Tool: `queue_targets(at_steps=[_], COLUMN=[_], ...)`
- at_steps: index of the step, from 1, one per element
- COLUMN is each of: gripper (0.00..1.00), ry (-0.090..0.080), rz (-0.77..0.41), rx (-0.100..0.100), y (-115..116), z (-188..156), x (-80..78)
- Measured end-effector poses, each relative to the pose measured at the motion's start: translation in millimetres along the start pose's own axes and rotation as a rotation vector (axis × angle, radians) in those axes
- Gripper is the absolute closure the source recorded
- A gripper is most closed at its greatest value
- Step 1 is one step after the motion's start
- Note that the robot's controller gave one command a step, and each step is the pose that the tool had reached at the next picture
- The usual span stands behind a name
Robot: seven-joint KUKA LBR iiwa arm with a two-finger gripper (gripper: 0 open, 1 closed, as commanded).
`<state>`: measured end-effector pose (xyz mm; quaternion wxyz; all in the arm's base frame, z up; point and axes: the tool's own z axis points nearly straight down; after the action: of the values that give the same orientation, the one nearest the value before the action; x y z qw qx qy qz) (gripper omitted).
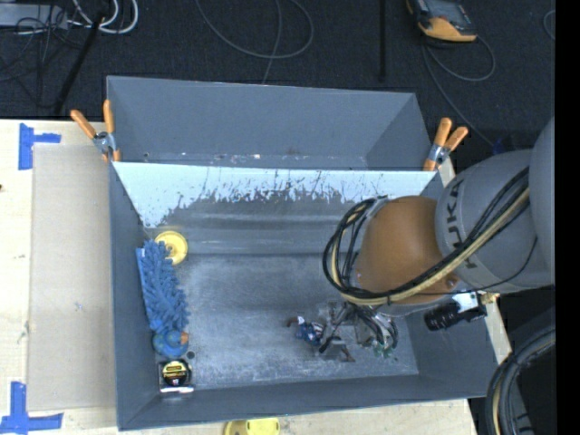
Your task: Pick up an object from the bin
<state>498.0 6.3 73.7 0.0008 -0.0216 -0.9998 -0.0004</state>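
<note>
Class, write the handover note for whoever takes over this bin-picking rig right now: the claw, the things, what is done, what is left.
Claw: low at the bin's near right floor, beside a small blue thing; whether it holds anything cannot be told.
Things: blue bristly duster along the left wall, yellow round thing at its far end, tape measure in the near left corner.
Done: nothing visibly lifted.
Left: grasp one thing and lift it out.

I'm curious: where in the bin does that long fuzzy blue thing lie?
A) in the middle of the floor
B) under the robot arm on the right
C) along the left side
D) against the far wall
C: the fuzzy blue thing lies along the left wall of the bin, between a yellow round thing and a tape measure, well apart from the gripper.
</note>
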Motion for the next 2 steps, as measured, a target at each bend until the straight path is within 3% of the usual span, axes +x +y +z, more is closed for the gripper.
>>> queue_targets(at_steps=[1,2], gripper=[1.00,1.00], ry=[0.000,-0.001], rz=[0.001,0.007], rx=[0.000,0.000], y=[-0.1,6.8], z=[0.0,-120.0], x=[0.0,0.6])
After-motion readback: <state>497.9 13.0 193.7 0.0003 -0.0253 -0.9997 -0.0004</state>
